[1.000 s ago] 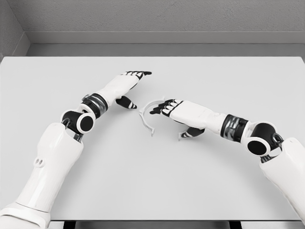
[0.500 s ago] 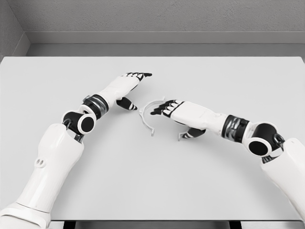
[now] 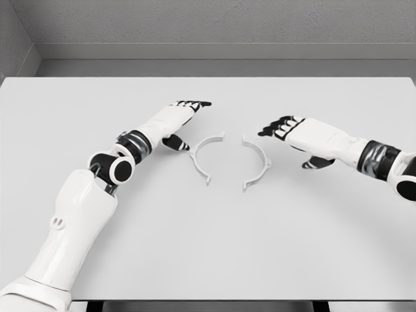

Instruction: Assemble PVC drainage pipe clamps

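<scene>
Two white half-ring clamp pieces lie flat on the table, their hollow sides facing each other with a gap between them. The left clamp half [image 3: 203,156] sits just right of my left hand [image 3: 185,120], whose fingers are stretched out flat and hold nothing. The right clamp half [image 3: 257,162] lies below and left of my right hand [image 3: 286,130], which hovers apart from it with relaxed fingers and an empty palm.
The pale grey table [image 3: 208,247] fills the view. Its far edge meets a grey wall at the top. The left arm reaches in from the lower left corner, the right arm from the right edge.
My right hand has drawn back to the right and up, uncovering the right clamp half. The left hand has crept slightly toward the right. Both clamp halves stay where they were.
</scene>
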{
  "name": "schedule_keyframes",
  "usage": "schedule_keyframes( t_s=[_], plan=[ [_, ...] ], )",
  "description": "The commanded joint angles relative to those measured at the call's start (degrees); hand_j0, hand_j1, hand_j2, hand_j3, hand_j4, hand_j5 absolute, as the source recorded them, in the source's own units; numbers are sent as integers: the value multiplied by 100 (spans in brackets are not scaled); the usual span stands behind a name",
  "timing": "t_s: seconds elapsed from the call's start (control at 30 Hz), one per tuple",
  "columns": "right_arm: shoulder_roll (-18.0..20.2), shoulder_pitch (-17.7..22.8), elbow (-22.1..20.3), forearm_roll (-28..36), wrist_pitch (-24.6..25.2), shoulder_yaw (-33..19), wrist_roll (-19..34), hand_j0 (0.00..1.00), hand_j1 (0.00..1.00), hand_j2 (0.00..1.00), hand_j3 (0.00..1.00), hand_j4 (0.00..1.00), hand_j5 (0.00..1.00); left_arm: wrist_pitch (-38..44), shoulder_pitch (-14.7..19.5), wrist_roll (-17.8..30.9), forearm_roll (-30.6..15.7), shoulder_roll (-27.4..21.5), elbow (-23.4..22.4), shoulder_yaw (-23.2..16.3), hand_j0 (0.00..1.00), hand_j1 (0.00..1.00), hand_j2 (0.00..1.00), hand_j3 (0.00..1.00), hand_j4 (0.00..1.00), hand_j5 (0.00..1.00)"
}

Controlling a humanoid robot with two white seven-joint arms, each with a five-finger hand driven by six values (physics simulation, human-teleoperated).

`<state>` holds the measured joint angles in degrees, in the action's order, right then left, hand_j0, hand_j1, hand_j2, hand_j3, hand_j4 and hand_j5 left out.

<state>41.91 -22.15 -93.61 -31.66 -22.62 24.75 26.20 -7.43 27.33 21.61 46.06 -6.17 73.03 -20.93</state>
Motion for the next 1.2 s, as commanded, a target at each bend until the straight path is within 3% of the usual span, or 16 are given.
schedule_keyframes(
  t_s=[0.0, 0.33, 1.17],
  plan=[
    [273, -9, 10, 19, 12, -41, -97, 100, 100, 100, 100, 100, 100, 4, 0, 1, -36, 10, 18, -34, 100, 100, 100, 100, 100, 100],
    [687, -79, 27, -7, 12, -32, -80, 100, 100, 100, 100, 100, 100, 13, -35, 1, -106, -43, 167, -8, 100, 100, 100, 100, 100, 100],
    [414, -27, 1, 19, 12, -6, -36, 100, 100, 100, 100, 100, 100, 22, -141, 10, -106, -51, 352, 98, 100, 100, 100, 100, 100, 100]
  ],
)
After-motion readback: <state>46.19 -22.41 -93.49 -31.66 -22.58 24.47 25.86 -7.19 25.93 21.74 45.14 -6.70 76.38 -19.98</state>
